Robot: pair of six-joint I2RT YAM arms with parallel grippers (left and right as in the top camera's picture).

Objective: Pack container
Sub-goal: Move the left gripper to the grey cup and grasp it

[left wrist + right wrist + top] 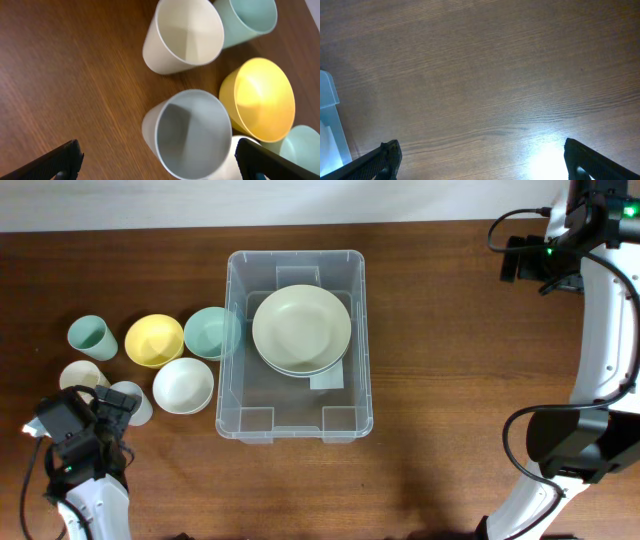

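The container [296, 432], a large clear bin, stands in the middle of the table and holds stacked pale green plates [301, 330]; its corner [327, 125] shows in the right wrist view. My left gripper [108, 412] hovers at the front left, open, with a pale grey cup [192, 132] just ahead between its spread fingers [60, 160]. My right gripper [514, 260] hangs at the back right, open over bare wood [482, 160], well apart from the container.
Left of the container stand a teal cup [92, 337], a yellow bowl [154, 340], a teal bowl [211, 333], a white bowl [183, 385], a cream cup [84, 376] and the grey cup [130, 400]. The teal bowl touches the container's left wall.
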